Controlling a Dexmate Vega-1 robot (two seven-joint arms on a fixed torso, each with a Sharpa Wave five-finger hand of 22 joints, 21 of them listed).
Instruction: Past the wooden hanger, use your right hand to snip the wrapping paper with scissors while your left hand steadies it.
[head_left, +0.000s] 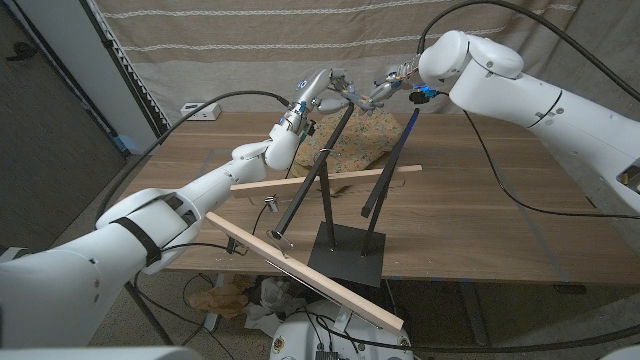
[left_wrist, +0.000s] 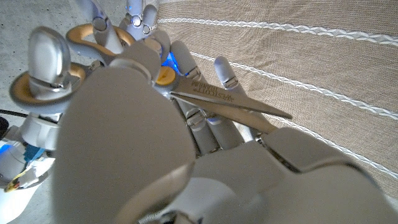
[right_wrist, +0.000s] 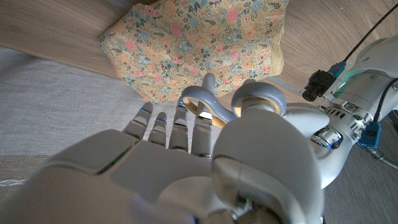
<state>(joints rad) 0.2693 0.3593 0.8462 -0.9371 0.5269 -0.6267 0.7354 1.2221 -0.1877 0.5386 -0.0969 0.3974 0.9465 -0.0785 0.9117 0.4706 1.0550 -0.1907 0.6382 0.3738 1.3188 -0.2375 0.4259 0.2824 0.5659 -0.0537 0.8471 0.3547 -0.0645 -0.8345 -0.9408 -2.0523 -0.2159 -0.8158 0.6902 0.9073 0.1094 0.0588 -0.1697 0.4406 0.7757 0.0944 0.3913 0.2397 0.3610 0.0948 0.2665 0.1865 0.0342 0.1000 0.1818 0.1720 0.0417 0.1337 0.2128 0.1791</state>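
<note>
Above the table, past the wooden hanger (head_left: 340, 177), my right hand (head_left: 385, 88) had fingers through the loops of the scissors (left_wrist: 236, 102). My left hand (head_left: 315, 95) lay under the blades, grip unclear. The wrapping paper (head_left: 368, 132) lay below, unsteadied. Risk: a dropped tool, or blades nipping my left fingers.

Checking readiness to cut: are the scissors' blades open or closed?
Slightly open: in the left wrist view the scissors show blades parting toward two tips.
</note>
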